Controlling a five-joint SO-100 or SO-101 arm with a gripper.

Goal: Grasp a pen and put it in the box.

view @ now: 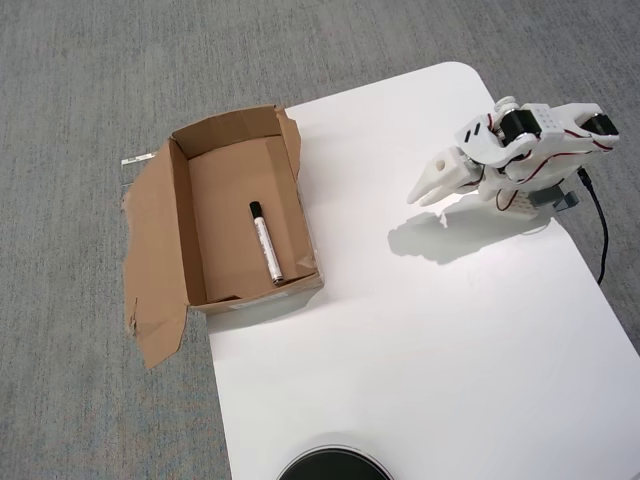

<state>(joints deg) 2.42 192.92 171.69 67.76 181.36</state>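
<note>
Slim white pen with black cap, lying flat inside the box, left of frame centre. Cap toward the top of the frame, barrel running down and slightly right, close along the right-hand wall, lower tip near the bottom right corner. Shallow brown cardboard box, open-topped, long side running top to bottom, torn flap flattened out to the left.

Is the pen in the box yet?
Yes. The pen lies flat on the floor of the box, with the claw away.

Pen inside box; pincer empty, well apart.
</note>
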